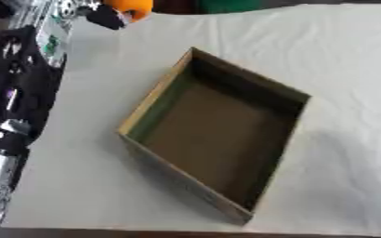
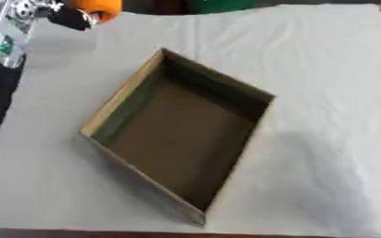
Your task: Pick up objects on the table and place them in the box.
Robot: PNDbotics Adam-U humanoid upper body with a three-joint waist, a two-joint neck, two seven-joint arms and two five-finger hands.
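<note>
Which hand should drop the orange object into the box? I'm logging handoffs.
Left, most likely. The left hand at the upper left is already at the round orange object, apparently holding it, just beyond the open brown cardboard box. No right hand is in view.

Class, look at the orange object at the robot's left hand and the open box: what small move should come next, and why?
Probably carry the orange object toward the box and bring it over the opening. The left hand is at the table's far left edge with dark fingers against the object, while the box looks empty and sits apart from it. Whether the fingers are closed on it cannot be told.
</note>
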